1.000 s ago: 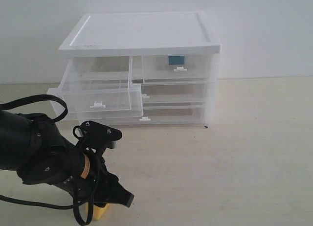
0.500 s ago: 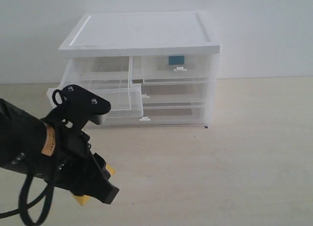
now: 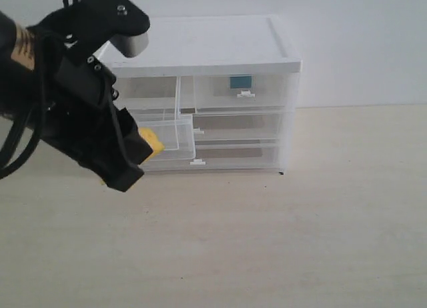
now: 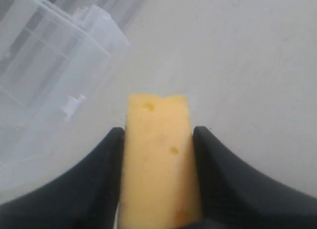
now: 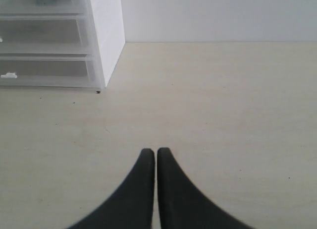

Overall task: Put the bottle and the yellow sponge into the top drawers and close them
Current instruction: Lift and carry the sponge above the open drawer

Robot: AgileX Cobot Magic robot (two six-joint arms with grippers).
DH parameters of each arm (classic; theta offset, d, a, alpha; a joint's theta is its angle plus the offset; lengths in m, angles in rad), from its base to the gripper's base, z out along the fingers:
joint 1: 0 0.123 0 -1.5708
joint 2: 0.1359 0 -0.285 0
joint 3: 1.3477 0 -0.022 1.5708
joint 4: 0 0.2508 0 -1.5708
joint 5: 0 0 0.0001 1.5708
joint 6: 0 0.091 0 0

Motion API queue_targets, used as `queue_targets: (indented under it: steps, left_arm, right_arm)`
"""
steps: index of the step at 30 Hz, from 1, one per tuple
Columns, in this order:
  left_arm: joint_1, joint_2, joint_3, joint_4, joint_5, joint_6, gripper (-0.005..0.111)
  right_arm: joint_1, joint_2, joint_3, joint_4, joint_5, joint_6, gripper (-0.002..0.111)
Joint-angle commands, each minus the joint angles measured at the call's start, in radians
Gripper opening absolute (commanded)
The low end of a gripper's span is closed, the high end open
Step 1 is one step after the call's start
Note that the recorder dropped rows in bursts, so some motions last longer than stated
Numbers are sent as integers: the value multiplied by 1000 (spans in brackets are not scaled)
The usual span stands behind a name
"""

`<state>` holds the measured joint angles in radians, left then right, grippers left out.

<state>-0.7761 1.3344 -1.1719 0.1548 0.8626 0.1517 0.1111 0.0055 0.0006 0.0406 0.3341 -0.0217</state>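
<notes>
bottle (image 3: 240,82): teal label, unreadable; in right drawer (image 3: 270,95)
left gripper (image 4: 158,134): part-open, clamping yellow sponge (image 4: 157,162); lifted from table (image 3: 300,221) to open left drawer (image 3: 168,131)
right gripper (image 5: 156,152): closed, empty

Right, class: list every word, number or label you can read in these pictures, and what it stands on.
Nothing here can be read.
Tan sticker on the left arm: too blurred to read.
The bottle, its teal label seen through the top right drawer: too small to read.
</notes>
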Motion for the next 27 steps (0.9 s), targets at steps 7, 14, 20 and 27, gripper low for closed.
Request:
queue_targets:
  steps: [7, 14, 20, 27]
  left_arm:
    - [99, 99, -196, -17, 135, 525, 4]
    - [233, 186, -219, -63, 8, 675, 4]
    - [302, 261, -247, -191, -90, 810, 4]
    - [337, 351, -295, -280, -108, 851, 4]
  right_arm:
    - [-1, -5, -1, -2, -3, -2, 0]
    - [-1, -5, -1, -2, -3, -2, 0]
    - [-1, -5, -1, -2, -3, -2, 0]
    - [-1, -5, -1, -2, -3, -2, 0]
